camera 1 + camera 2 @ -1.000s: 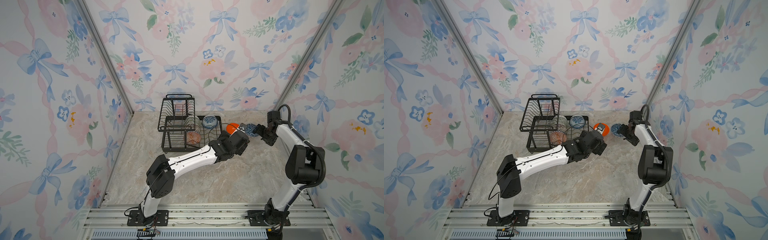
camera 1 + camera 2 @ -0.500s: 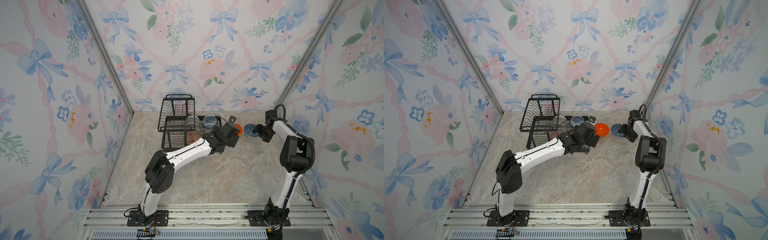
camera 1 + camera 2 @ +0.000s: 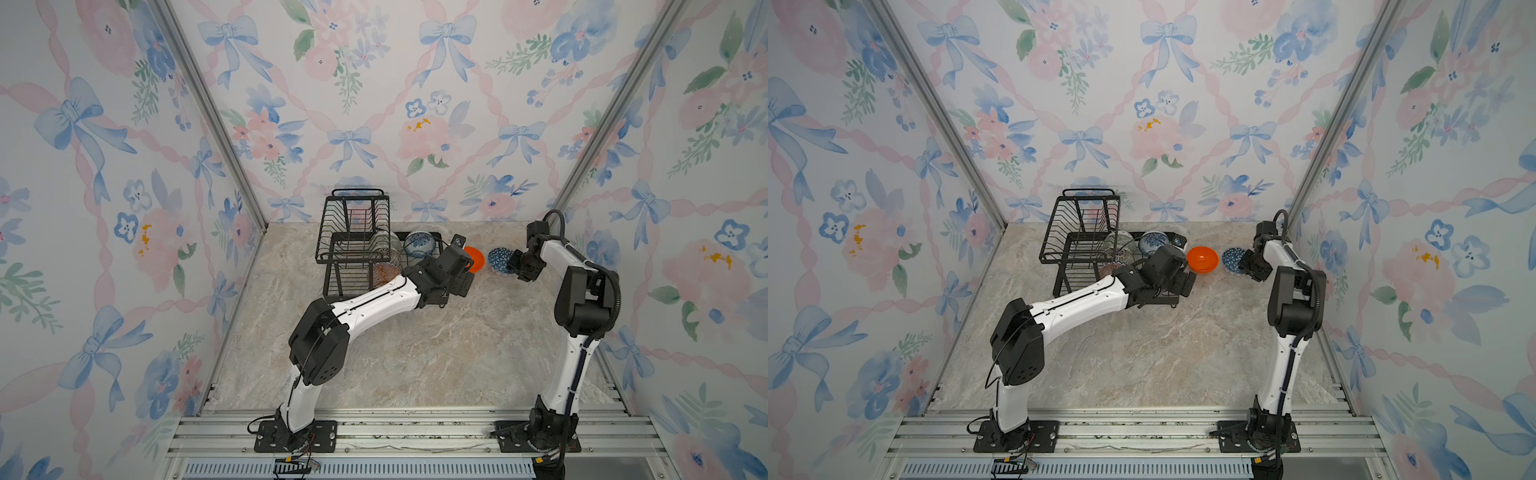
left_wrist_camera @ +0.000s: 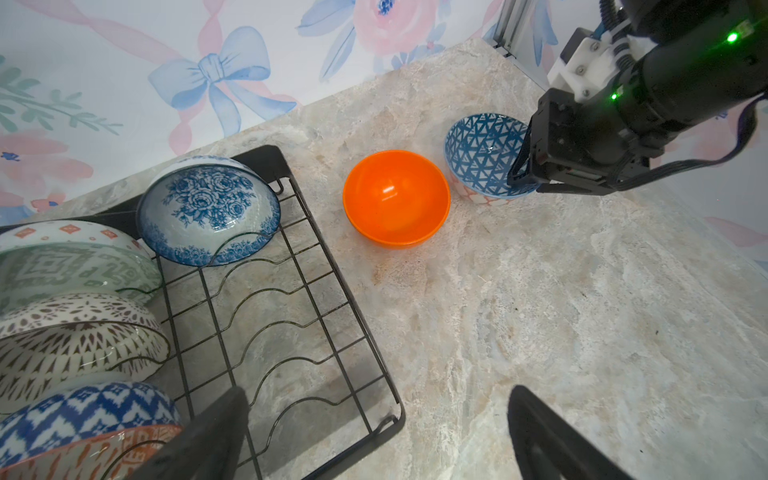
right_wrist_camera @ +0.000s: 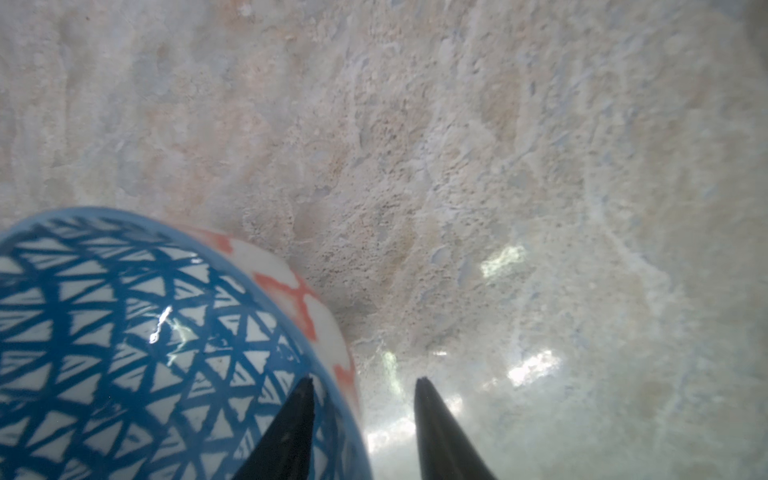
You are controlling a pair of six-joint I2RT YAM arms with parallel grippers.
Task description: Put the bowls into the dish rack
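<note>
The black wire dish rack stands at the back; several patterned bowls lean in its lower tray, among them a blue-and-white floral one. A plain orange bowl sits upright on the table right of the rack. Beside it is the blue geometric bowl. My right gripper straddles its rim, one finger inside, the other outside with a gap. My left gripper hangs open and empty over the tray's corner.
The marble tabletop is walled by floral panels on three sides. The left arm reaches diagonally across the middle toward the rack. An aluminium rail runs along the front edge.
The right gripper's jaws have narrowed around the blue geometric bowl's rim. The left gripper has drawn away from the orange bowl toward the rack, still wide open.
</note>
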